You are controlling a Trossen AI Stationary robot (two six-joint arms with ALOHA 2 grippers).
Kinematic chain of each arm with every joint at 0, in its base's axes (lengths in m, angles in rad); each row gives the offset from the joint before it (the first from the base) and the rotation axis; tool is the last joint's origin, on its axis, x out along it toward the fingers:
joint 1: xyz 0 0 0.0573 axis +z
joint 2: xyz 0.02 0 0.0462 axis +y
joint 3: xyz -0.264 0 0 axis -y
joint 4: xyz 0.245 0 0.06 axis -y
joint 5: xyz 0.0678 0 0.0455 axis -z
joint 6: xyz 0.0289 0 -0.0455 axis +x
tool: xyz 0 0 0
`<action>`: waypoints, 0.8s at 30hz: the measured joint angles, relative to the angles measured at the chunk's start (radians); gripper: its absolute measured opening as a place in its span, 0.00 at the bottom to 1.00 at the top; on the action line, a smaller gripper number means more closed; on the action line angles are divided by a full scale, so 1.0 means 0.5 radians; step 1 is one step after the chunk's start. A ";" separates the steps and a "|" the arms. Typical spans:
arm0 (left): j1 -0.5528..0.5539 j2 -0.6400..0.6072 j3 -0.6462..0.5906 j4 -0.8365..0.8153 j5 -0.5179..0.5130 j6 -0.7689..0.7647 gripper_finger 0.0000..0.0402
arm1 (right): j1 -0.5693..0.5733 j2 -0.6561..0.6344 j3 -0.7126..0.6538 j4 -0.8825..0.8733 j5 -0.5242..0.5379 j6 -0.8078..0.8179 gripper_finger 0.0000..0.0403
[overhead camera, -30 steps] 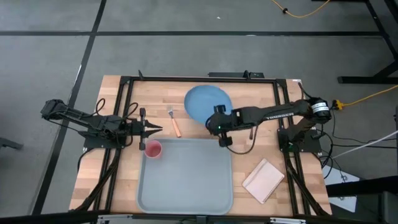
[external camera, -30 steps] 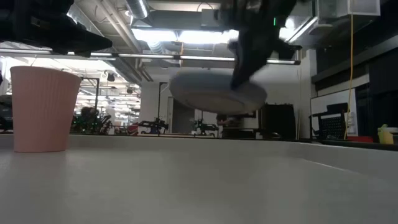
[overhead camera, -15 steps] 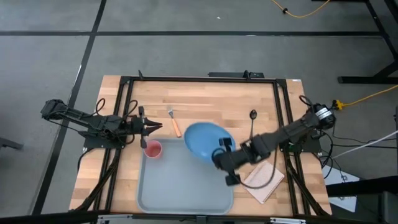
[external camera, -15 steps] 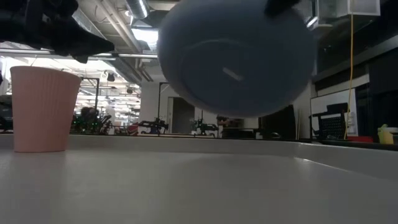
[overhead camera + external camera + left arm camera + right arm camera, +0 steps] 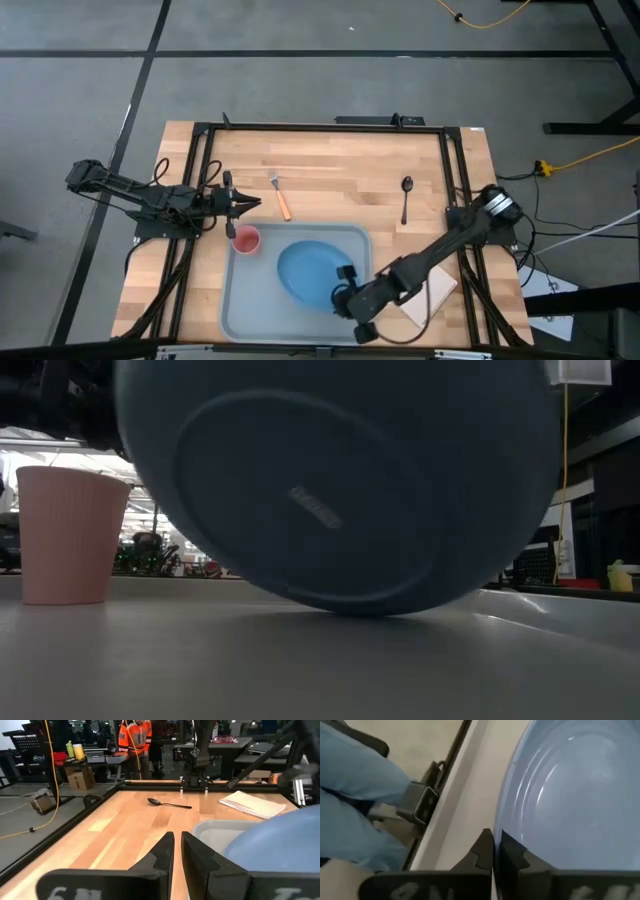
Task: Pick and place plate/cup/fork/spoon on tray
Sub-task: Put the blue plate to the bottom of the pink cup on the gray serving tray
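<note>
Plate over the tray: my right gripper [image 5: 347,297] is clamped on the rim of the round light-blue plate [image 5: 308,271], holding it tilted inside the large pale grey-blue rectangular tray [image 5: 250,310].

From table height I see the plate's lower edge [image 5: 340,500] at the tray floor. The small pink-red ribbed cup [image 5: 246,240] stands in the tray's corner. The orange-handled fork [image 5: 281,198] and small dark spoon [image 5: 405,197] lie on the wooden table [image 5: 330,160]. My left gripper [image 5: 248,205] waits beside the fork, fingers [image 5: 161,856] together.

Grey floor [image 5: 80,90] (dark lines), cluttered workshop tables [image 5: 235,742] behind.
</note>
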 joint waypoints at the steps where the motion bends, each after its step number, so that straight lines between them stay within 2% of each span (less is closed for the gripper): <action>1: 0.000 0.000 0.000 0.000 0.000 0.000 0.07 | 0.000 0.044 0.043 0.006 0.004 -0.023 0.01; 5: 0.000 0.000 0.000 -0.001 0.000 -0.001 0.07 | -0.002 0.216 0.212 0.026 -0.095 -0.138 0.01; 10: 0.000 0.000 0.000 -0.003 0.001 -0.001 0.07 | -0.002 0.344 0.336 0.006 -0.059 -0.140 0.06; 14: 0.000 0.000 0.000 -0.006 0.002 -0.001 0.07 | -0.020 0.388 0.344 0.022 -0.027 -0.175 0.11; 21: 0.000 0.000 0.000 -0.047 0.002 -0.044 0.07 | -0.068 0.392 0.345 0.038 -0.026 -0.173 0.12; 24: 0.000 0.000 0.000 -0.063 0.002 -0.055 0.07 | -0.094 0.392 0.345 0.040 -0.168 -0.115 0.12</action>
